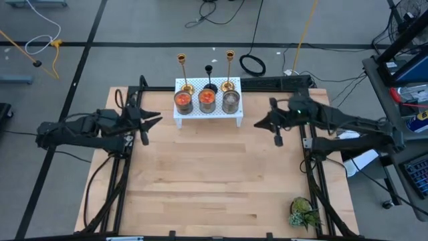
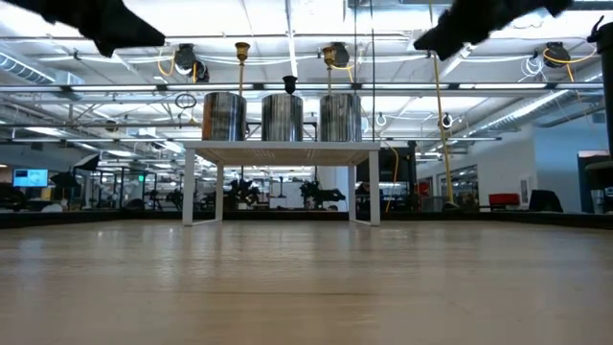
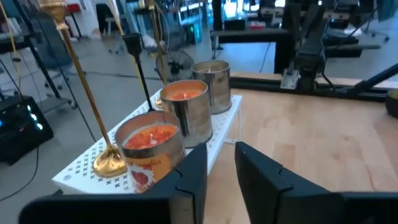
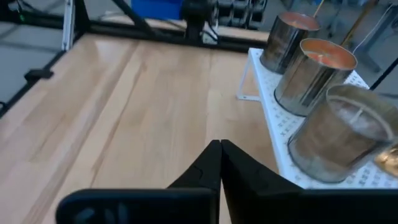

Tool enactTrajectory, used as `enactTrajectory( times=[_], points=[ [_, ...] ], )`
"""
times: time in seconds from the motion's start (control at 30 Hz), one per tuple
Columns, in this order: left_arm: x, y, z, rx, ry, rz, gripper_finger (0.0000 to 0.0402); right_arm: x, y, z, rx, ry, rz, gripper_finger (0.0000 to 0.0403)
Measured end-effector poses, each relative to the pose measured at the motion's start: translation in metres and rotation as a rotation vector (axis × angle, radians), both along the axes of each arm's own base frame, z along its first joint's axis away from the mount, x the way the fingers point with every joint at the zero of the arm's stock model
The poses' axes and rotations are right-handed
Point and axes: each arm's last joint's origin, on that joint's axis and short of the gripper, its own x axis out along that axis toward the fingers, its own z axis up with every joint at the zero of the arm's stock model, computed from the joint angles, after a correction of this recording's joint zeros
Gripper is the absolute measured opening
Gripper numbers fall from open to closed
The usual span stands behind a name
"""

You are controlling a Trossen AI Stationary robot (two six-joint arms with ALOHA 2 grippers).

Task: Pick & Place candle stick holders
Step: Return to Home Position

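Note:
Three candlestick holders stand with their round bases on the back strip of a small white perforated shelf (image 1: 207,115) at the table's far middle: a gold one (image 1: 182,73) on the left, a shorter black one (image 1: 209,77) in the middle and a gold one (image 1: 229,70) on the right. The left wrist view shows the near gold holder (image 3: 81,87) and the black one (image 3: 140,68). My left gripper (image 1: 159,120) hovers left of the shelf, open and empty (image 3: 221,155). My right gripper (image 1: 256,124) hovers right of the shelf, shut and empty (image 4: 221,146).
Three tin candles (image 1: 206,100) stand in a row on the shelf in front of the holders. A small green potted plant (image 1: 304,213) sits at the table's near right corner. Bare wooden tabletop (image 1: 214,174) lies between the shelf and the near edge.

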Motion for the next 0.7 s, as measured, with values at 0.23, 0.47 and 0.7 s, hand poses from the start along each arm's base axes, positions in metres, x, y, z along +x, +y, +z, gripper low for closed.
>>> enactTrajectory(
  times=[0.23, 0.47, 0.7],
  points=[
    [-0.003, -0.001, -0.036, 0.011, -0.017, -0.029, 0.0015, -0.03, 0.008, -0.048, 0.045, -0.089, -0.03, 0.0002],
    [-0.004, -0.002, -0.055, -0.027, -0.02, -0.05, 0.0019, -0.048, 0.013, -0.082, 0.036, -0.154, -0.031, 0.0001],
    [-0.008, -0.001, -0.073, -0.008, -0.011, -0.033, 0.0004, -0.063, 0.017, -0.097, 0.033, -0.201, -0.035, 0.0001]
  ],
)
